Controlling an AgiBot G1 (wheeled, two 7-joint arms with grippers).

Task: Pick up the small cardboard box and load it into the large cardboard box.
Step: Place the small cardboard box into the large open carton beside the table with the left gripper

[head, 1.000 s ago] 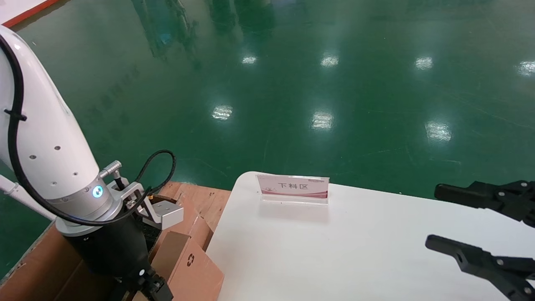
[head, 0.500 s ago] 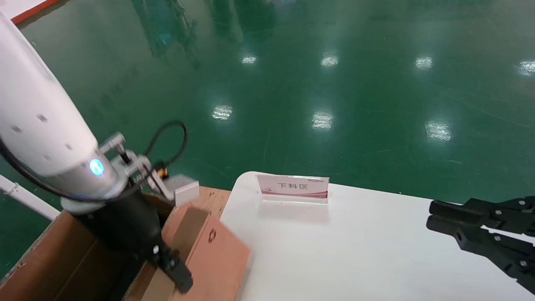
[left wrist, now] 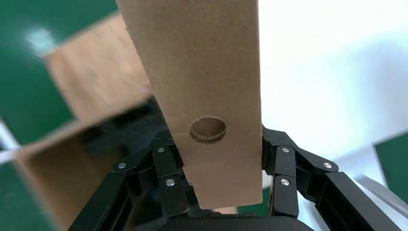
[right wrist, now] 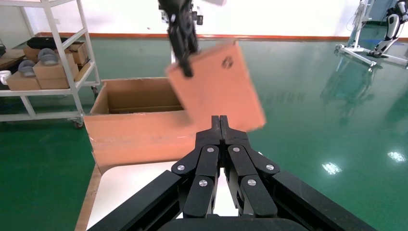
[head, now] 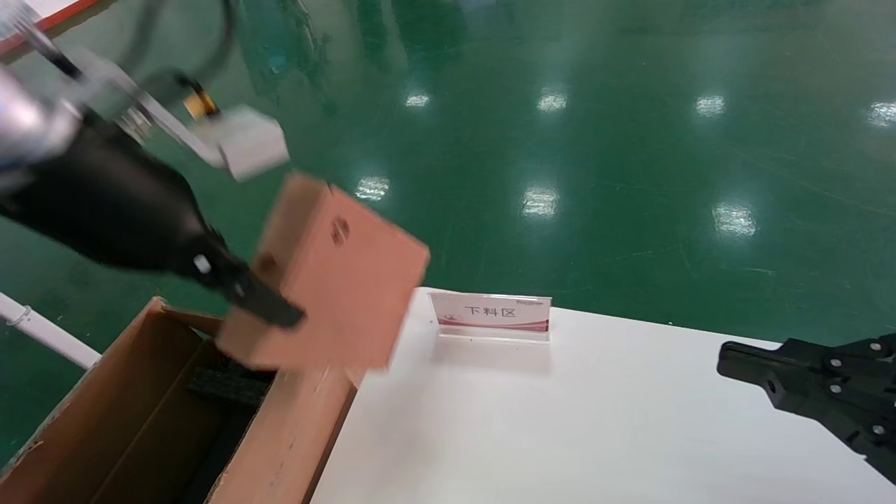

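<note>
My left gripper [head: 273,311] is shut on the small cardboard box [head: 336,280] and holds it tilted in the air, above the far end of the large cardboard box [head: 105,406]. In the left wrist view the fingers [left wrist: 166,168] clamp the small box's [left wrist: 207,72] narrow side, just below its round finger hole. The large box stands open at the table's left, with black foam [head: 224,385] inside. It also shows in the right wrist view [right wrist: 134,134], with the small box [right wrist: 221,91] hanging above it. My right gripper [head: 735,357] is shut and empty over the table's right side.
A white table [head: 560,420] carries an acrylic sign [head: 491,315] near its far edge. The green floor lies beyond. A white pipe [head: 42,329] runs left of the large box. A white shelving rack [right wrist: 48,62] with small boxes stands behind it.
My left gripper has lifted the small box from low beside the large box's wall to high above it. My right gripper has gone from open to shut.
</note>
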